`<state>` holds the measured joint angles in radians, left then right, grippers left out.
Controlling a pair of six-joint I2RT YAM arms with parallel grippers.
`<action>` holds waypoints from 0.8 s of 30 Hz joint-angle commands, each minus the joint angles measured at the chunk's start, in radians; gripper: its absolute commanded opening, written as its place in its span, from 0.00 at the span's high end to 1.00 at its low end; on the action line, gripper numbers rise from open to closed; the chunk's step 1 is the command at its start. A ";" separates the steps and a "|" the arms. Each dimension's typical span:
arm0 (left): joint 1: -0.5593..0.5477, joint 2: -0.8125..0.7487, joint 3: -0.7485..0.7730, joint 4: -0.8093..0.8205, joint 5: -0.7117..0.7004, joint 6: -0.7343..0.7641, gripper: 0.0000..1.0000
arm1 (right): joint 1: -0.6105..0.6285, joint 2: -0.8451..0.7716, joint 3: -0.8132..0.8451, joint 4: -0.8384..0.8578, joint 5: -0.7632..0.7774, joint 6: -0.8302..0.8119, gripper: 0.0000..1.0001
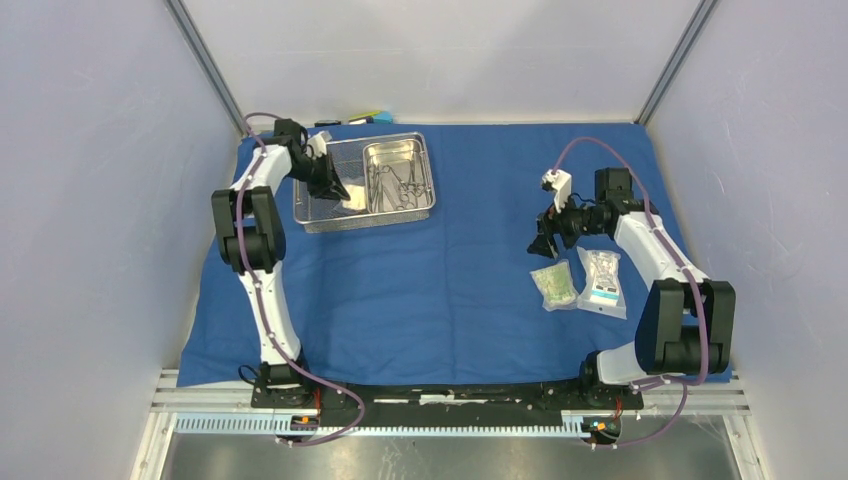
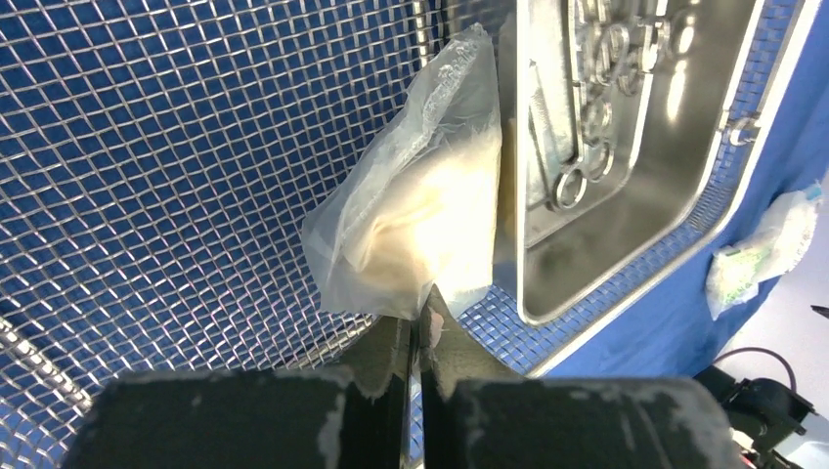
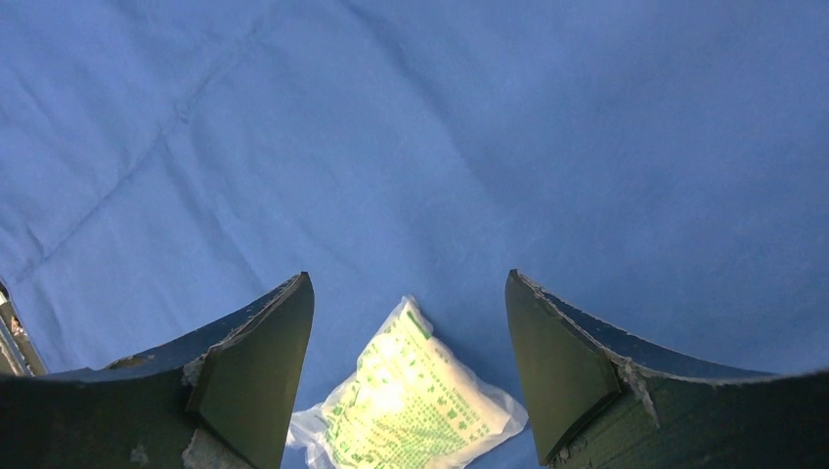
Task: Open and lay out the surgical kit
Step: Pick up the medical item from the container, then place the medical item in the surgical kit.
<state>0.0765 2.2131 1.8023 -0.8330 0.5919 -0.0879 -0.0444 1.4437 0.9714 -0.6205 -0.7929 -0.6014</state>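
left gripper (image 2: 422,322) is pinching the clear packet (image 2: 420,205) by its edge in the far-left mesh tray (image 2: 176,147) | right gripper (image 3: 409,283) is hanging wide above the green packet (image 3: 411,401)

We list: plain pale grey walls (image 1: 90,200) on three sides; two slim metal corner posts (image 1: 205,60); a slotted aluminium rail (image 1: 450,402) along the near edge; soft, even light.

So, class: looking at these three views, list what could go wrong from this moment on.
1. The left gripper pinches just an edge of the clear packet; the thin film could slip out when lifted.
2. That packet leans against the steel pan inside the mesh tray, so it might catch on the pan's rim or the mesh.
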 commanded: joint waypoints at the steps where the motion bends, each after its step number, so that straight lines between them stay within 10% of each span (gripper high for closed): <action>1: 0.014 -0.133 0.044 -0.018 0.108 0.064 0.96 | 0.052 -0.030 0.103 0.023 -0.027 0.005 0.21; 11: -0.043 -0.425 -0.229 0.106 0.338 0.002 0.91 | 0.145 -0.070 0.161 0.306 -0.059 0.271 0.19; 24: -0.483 -0.654 -0.720 0.712 0.124 -0.568 0.90 | 0.128 -0.194 0.170 0.323 0.251 0.312 0.15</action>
<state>-0.3237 1.6512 1.1648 -0.4076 0.8116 -0.3965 0.0971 1.2945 1.1198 -0.3206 -0.6518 -0.3099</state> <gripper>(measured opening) 0.103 0.846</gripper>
